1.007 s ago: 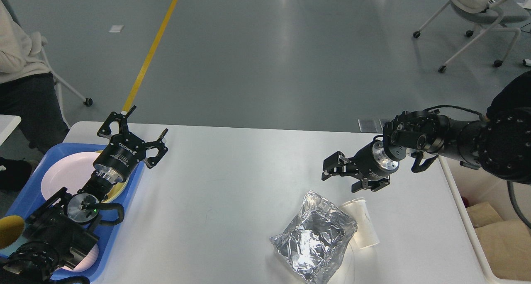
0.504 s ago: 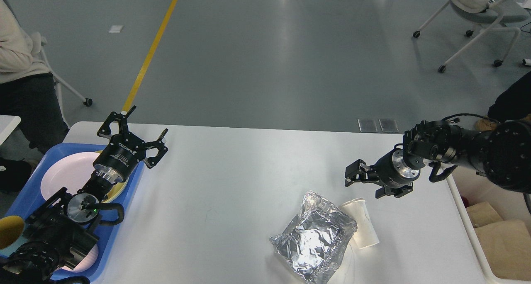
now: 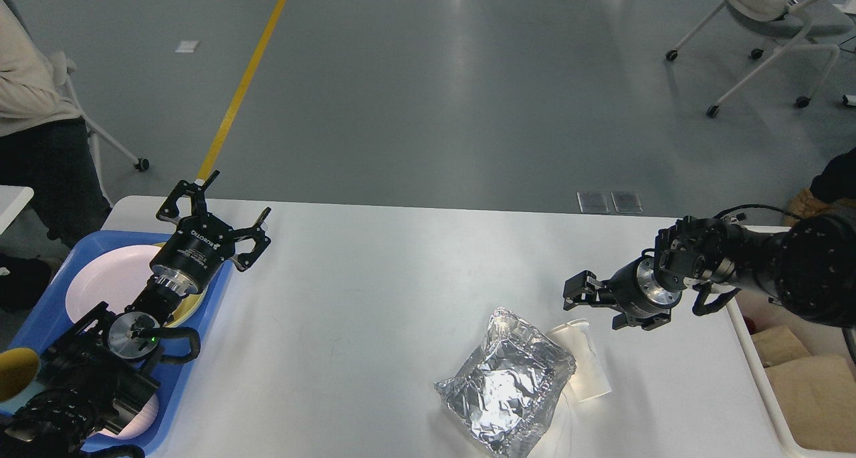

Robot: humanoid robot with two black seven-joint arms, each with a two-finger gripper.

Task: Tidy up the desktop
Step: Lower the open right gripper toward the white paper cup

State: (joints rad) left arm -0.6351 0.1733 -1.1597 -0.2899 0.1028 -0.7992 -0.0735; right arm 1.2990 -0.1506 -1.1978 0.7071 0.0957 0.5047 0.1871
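A blue plastic tray (image 3: 41,324) sits at the left edge of the desktop (image 3: 374,291), holding a pale pink plate (image 3: 107,277) with a yellow dish (image 3: 190,305) partly under the robot's left arm. The left gripper (image 3: 224,207) hangs over the tray's far right corner and the tabletop beside it, its two fingers spread wide with nothing between them. The white desktop fills the lower middle of the view, its broad centre bare. Toward the right lies a crumpled silver foil bag (image 3: 505,384), and a white paper cup (image 3: 583,364) lies on its side touching the bag's right edge. Just above the cup's mouth hovers the right gripper (image 3: 592,304), pointing left, fingers parted and empty. At the far right, a white plastic bin (image 3: 756,371) beside the table holds brown paper (image 3: 812,398).
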